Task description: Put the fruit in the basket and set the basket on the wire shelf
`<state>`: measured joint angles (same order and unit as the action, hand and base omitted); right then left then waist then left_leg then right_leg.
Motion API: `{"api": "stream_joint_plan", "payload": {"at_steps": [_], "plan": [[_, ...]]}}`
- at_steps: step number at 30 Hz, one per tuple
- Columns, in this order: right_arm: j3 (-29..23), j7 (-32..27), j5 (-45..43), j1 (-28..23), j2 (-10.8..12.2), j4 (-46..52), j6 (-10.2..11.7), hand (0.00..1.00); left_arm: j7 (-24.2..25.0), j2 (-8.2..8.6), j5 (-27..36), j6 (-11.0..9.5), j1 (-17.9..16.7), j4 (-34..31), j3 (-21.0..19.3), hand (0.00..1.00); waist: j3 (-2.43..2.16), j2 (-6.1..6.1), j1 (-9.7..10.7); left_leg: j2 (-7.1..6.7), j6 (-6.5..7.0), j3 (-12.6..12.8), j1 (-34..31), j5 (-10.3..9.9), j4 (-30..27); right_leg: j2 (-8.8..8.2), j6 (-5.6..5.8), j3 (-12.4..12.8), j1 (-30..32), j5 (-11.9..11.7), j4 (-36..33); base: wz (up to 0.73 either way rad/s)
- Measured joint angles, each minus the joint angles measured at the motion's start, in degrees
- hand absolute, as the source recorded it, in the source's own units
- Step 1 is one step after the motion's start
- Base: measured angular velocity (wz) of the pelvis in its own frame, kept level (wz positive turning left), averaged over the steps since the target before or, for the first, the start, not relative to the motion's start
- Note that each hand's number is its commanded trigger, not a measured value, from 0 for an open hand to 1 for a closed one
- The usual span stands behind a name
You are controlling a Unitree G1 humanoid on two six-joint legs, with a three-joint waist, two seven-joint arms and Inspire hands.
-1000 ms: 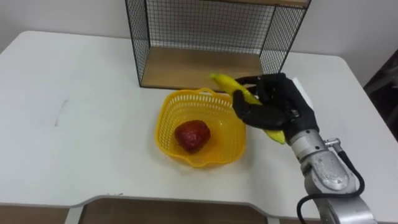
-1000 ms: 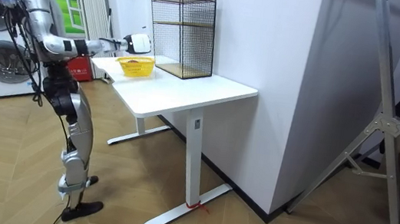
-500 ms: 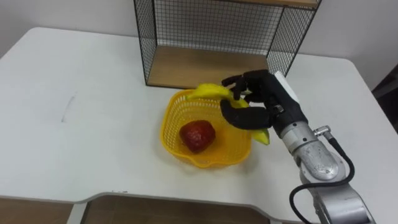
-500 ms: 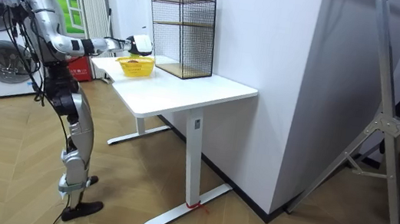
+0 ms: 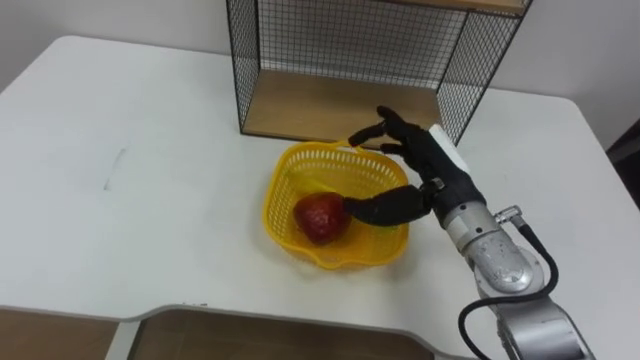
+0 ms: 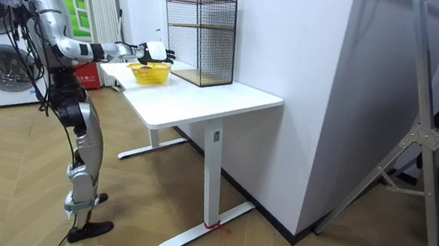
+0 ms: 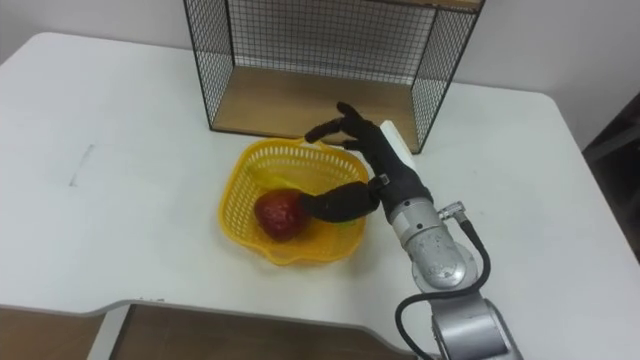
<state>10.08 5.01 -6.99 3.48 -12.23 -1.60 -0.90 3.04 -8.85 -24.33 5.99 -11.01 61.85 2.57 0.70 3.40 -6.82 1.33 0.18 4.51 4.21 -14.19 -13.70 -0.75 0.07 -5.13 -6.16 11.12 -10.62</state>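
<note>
Since the right hand (image 5: pixel 432 178) hovers over the right-hand side of the basket (image 5: pixel 276 196) with nothing in it, what matters for the next move is how the rim lies to it. The rim is just under the palm and runs away to the robot's left, while the wire shelf (image 5: pixel 246 70) stands directly behind the basket, its open front facing this way. The fingers (image 5: pixel 386 124) are partly open and still bent, reaching toward the basket's back rim and the shelf's front edge. The thumb (image 5: pixel 378 211) stretches left, low across the bowl, its tip close beside the red fruit (image 5: pixel 320 216); whether they touch I cannot tell. That fruit is round, deep red and slightly lumpy, and it sits on the basket's floor left of centre. Anything under the palm and thumb is hidden. The basket is bright yellow plastic lattice, shallow and roundish, a little wider across than deep, with a wavy rim that rises at the back and front. It rests on the white tabletop (image 5: pixel 150 200), near the shelf's wooden board (image 5: pixel 330 108) but not on it. This hand is well placed to close on the right rim; the carry is short, up and straight back.
</note>
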Motion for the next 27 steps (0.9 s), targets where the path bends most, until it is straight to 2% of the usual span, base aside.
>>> {"api": "stream_joint_plan", "payload": {"at_steps": [7, 13, 18, 20, 24, 26, 27], "plan": [[0.0, 0.0, 0.0, 0.0, 0.1, 0.0, 0.0, 0.0, 0.0, 0.01, 0.0, 0.3, 0.2, 0.0, 0.1, 0.0, -0.03, -0.76, 0.1, 0.0, 0.0, 0.0, 0.0, 0.0, 0.0, 0.0, 0.0, 0.0, -0.3, 0.0, 0.0, 0.0], [0.5, -0.1, 0.5, 0.0, 0.2, -0.5, -0.4, 0.0, -1.4, 0.22, 1.5, 0.4, 0.2, -0.1, 0.0, 0.0, -0.21, -0.71, 0.3, 0.0, 0.0, 0.2, 0.3, 0.0, 0.1, 0.0, 0.0, -0.1, -0.9, 0.0, 0.0, 0.0], [-0.2, -0.4, 5.4, 0.0, 0.2, -1.6, -0.4, 0.0, -2.6, 0.37, 4.9, 0.2, -0.1, 0.8, -0.7, 0.0, -0.36, -0.62, 0.3, 0.0, 0.0, 0.2, 0.5, 0.0, -0.1, -0.06, 0.0, -0.4, -1.3, 0.0, 0.0, 0.0], [-1.1, -1.4, 7.4, -0.2, 0.1, -1.6, -0.4, 0.0, -3.2, 0.42, 9.5, 0.0, -0.4, 2.5, -3.2, 0.0, -0.29, -0.95, 0.8, -0.01, 0.0, -0.1, 0.5, 0.0, -0.5, -0.09, 0.0, -0.7, -1.6, 0.0, 0.2, 0.08], [-3.6, -2.8, 11.4, -0.9, 0.0, -1.7, -0.4, 0.0, -4.8, 0.37, 19.6, -0.1, -3.3, 2.9, -7.5, 0.0, -0.29, -1.52, 1.8, -0.07, 0.0, -0.8, 0.3, 0.0, -1.0, -0.22, 0.0, -2.0, -2.0, 0.0, 0.4, 0.1], [-5.2, -4.8, 13.5, -1.5, -0.5, -1.7, -0.4, 0.0, -6.4, 0.6, 27.5, -0.2, -4.4, 2.9, -11.4, 0.0, -0.49, -2.47, 1.7, -0.03, -0.01, -0.7, 0.3, 0.0, -0.8, -0.22, 0.0, -1.9, -1.9, 0.0, 0.1, -0.04], [-5.4, -5.3, 13.9, -1.6, -0.7, -1.7, -0.4, 0.0, -7.1, 0.67, 29.4, -0.2, -4.9, 3.1, -12.5, 0.0, -0.55, -2.83, 1.7, -0.03, -0.02, -0.6, 0.4, 0.0, -0.7, -0.23, 0.0, -1.8, -1.9, 0.0, 0.1, -0.06]]}}
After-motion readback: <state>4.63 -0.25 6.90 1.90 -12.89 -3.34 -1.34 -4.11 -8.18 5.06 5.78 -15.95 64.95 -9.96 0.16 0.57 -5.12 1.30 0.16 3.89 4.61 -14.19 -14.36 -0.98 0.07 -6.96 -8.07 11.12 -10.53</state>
